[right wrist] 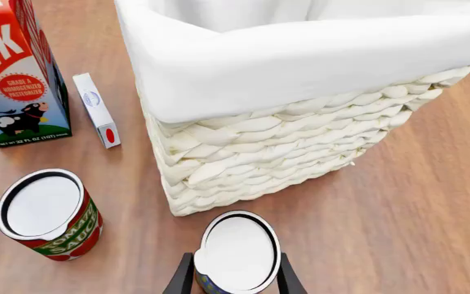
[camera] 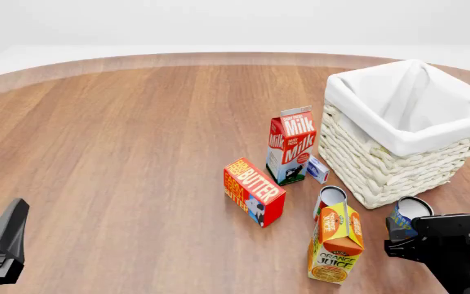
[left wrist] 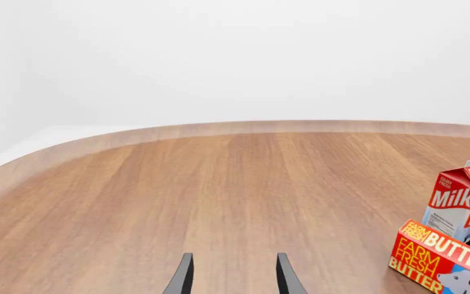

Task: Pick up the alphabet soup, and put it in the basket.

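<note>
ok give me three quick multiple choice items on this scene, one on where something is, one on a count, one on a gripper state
1. Where does the alphabet soup stand?
A. inside the basket
B. on the table just in front of the basket
C. on top of the butter box

2. How many cans are in the front view?
A. one
B. two
C. four

3. What is the right gripper doing?
A. its fingers sit on either side of the alphabet soup
B. it hangs open above the milk carton
C. it holds the orange juice carton

Answers:
1 B: the can stands on the wood by the basket's near wall, not inside.
2 B: the alphabet soup and the red-labelled can beside it are the only cans.
3 A: the right wrist view shows a finger at each side of the can's lid; whether it is gripped yet cannot be told.
</note>
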